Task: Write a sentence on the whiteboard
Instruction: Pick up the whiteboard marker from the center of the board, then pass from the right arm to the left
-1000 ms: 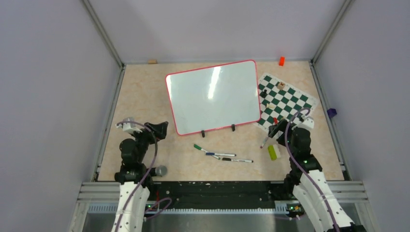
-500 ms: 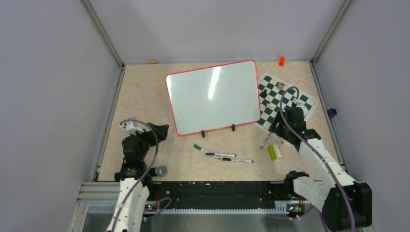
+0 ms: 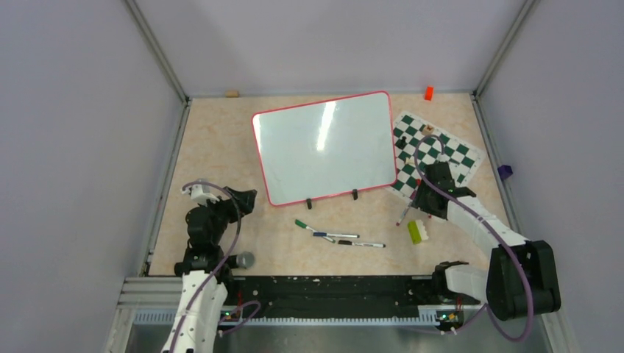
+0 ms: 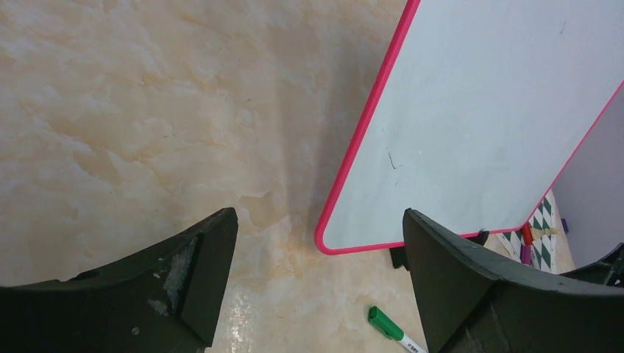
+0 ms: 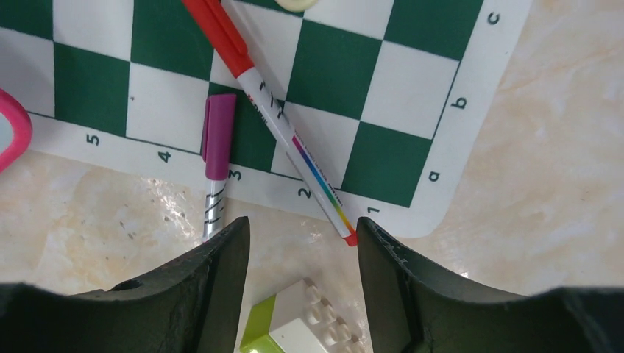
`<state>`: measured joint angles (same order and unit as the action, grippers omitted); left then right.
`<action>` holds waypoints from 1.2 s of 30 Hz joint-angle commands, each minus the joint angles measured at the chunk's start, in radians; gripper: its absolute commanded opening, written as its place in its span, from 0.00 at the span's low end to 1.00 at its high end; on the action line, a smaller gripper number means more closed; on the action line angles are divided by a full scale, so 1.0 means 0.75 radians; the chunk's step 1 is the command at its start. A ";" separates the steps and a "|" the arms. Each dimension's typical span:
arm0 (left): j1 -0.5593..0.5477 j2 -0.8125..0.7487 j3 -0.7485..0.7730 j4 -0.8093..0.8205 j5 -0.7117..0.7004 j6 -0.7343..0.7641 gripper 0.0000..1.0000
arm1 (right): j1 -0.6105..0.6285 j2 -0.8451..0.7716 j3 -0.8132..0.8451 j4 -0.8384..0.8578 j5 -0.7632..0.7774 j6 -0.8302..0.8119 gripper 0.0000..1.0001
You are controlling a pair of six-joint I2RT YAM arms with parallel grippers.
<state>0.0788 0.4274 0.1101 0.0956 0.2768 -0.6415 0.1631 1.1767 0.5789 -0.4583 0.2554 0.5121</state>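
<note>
The whiteboard (image 3: 324,147) stands tilted on two black clip feet, pink-framed. Its face (image 4: 478,125) is blank white, and no sentence shows on it. My left gripper (image 3: 246,198) hovers open left of the board's near-left corner, with nothing between its fingers (image 4: 318,220). My right gripper (image 3: 423,193) hangs open over the near corner of the chess mat (image 5: 412,88). A red marker (image 5: 272,110) lies slanted on the mat, its tail just ahead of the right finger. A purple marker (image 5: 217,140) lies beside it. Neither is gripped (image 5: 302,224).
A lime-and-white brick (image 3: 416,232) sits just below the right gripper. Green (image 3: 303,224), blue (image 3: 335,235) and black (image 3: 364,243) markers lie in front of the board. An orange block (image 3: 428,93) and a wooden block (image 3: 232,93) sit at the back wall.
My right arm has lowered and turned by the chess mat's near corner, and its jaws have narrowed. The left gripper has closed slightly and barely moved.
</note>
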 commanded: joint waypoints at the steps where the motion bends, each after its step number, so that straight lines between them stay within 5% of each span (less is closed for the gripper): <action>1: 0.001 -0.007 0.015 0.046 0.024 -0.006 0.87 | 0.013 0.003 0.105 0.034 0.120 -0.042 0.54; 8: 0.001 0.014 0.015 0.060 0.030 -0.008 0.85 | -0.038 0.122 0.141 0.052 0.079 -0.081 0.50; 15: 0.001 0.028 0.017 0.066 0.026 -0.007 0.84 | -0.072 0.319 0.178 0.105 -0.065 -0.083 0.31; 18: 0.001 0.032 0.017 0.066 0.031 -0.007 0.84 | -0.080 0.324 0.189 0.100 -0.071 -0.072 0.00; 28: 0.001 0.050 0.012 0.119 0.112 0.006 0.83 | -0.081 0.040 0.306 -0.063 -0.100 -0.108 0.00; 32: 0.000 0.042 -0.040 0.308 0.312 -0.011 0.83 | -0.079 0.008 0.376 -0.097 -0.424 -0.166 0.00; 36: -0.082 0.099 -0.138 0.717 0.521 -0.087 0.83 | -0.034 0.002 0.417 -0.119 -0.803 -0.187 0.00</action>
<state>0.0731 0.4694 0.0643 0.2958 0.4831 -0.6621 0.1093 1.2034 0.8330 -0.5087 -0.0353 0.4080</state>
